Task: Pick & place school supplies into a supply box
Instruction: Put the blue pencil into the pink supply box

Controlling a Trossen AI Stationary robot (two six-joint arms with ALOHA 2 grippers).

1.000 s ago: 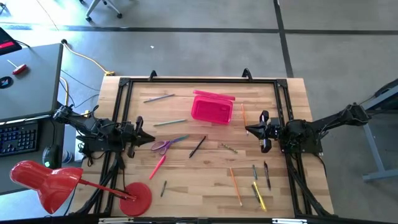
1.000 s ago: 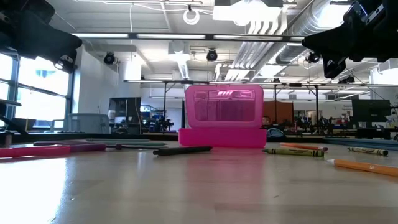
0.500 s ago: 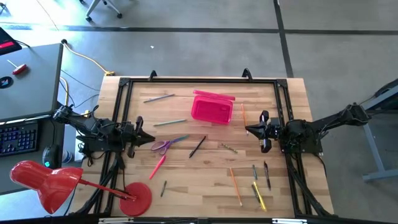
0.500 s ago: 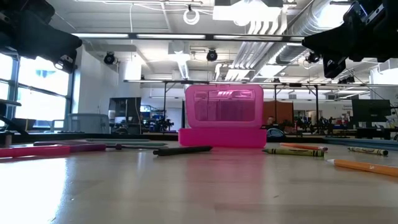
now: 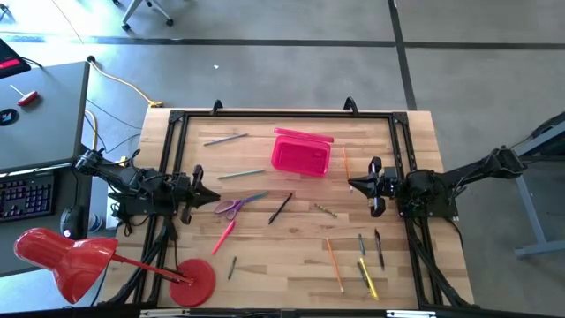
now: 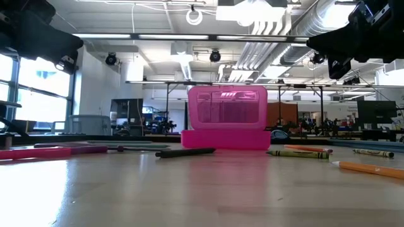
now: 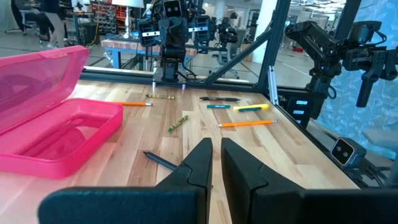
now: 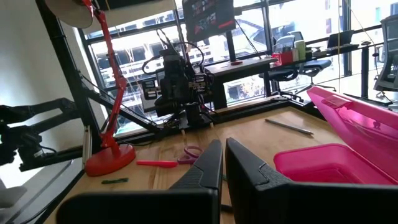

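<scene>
The pink supply box (image 5: 302,152) stands open near the table's far middle, its lid raised on the far side; it also shows as the box (image 6: 226,120) in the low view. Pens and pencils lie flat around it: a grey pencil (image 5: 227,139), a green pen (image 5: 242,174), purple scissors (image 5: 231,207), a pink pen (image 5: 223,237), a black pen (image 5: 281,208), and orange (image 5: 335,264) and yellow (image 5: 368,279) pencils. My left gripper (image 5: 212,196) hovers slightly open at the left, close to the scissors. My right gripper (image 5: 352,185) hovers shut right of the box.
A red desk lamp stands with its round base (image 5: 194,281) on the table's near left corner and its head (image 5: 66,256) beyond the left edge. A dark metal frame (image 5: 282,113) runs around the tabletop. Bare wood lies in the middle near part.
</scene>
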